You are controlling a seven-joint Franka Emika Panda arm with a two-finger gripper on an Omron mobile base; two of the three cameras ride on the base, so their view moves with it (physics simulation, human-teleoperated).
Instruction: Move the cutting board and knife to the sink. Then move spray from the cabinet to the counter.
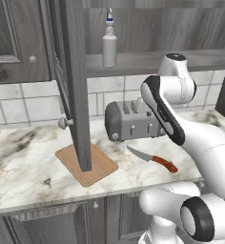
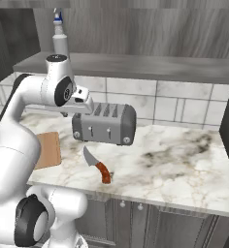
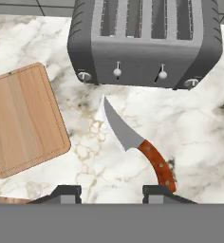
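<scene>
1. Cutting board [image 3: 26, 118] lies flat on my worktop [image 3: 199, 128], left of the knife [image 3: 137, 144] and apart from it.
2. Knife rests in front of the toaster [image 3: 144, 42], blade toward it.
3. Spray [image 1: 109, 40] stands upright on the shelf [image 1: 181, 61] of the cabinet [image 1: 74, 81], whose door hangs open.
4. My claw [image 3: 111, 192] hovers above the knife, fingers parted, gripping nothing.

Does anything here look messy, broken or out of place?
Nothing is spilled or broken. The knife lies loose on the counter beside the cutting board, not on it, and the cabinet door hangs open above the board.
</scene>
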